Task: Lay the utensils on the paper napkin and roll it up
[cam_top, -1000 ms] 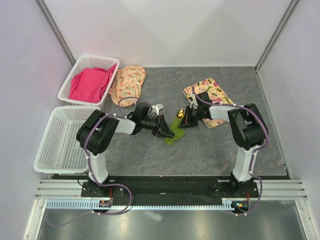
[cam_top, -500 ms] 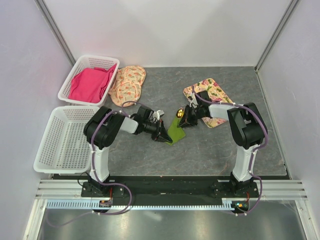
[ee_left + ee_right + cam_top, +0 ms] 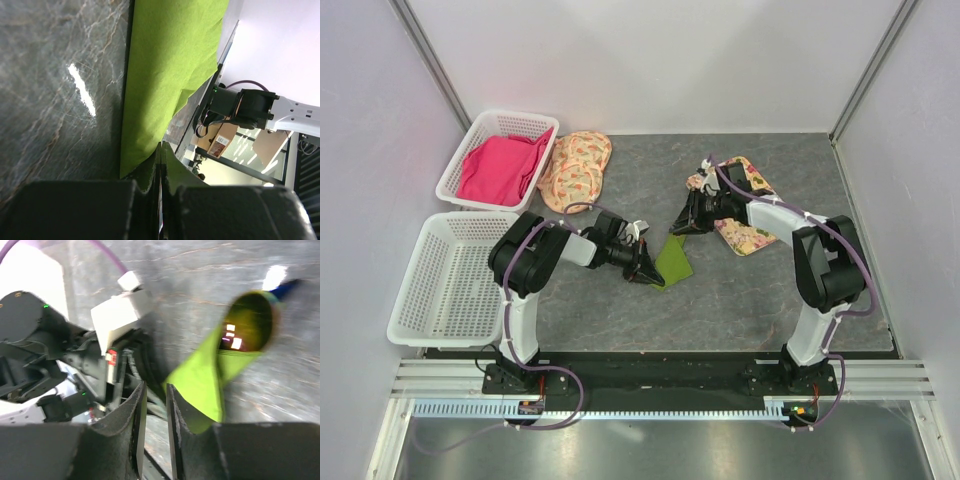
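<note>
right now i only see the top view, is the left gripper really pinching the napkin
Observer: Yes. The left wrist view shows the left gripper shut on a corner of the paper napkin.
Operator: where's the gold utensil
Observer: The right wrist view shows the gold-ended utensil at the napkin's far end, with the dark-blue utensil poking out beyond it.
Operator: right gripper holding anything
Observer: No, the right gripper is open with nothing between its fingers.
</note>
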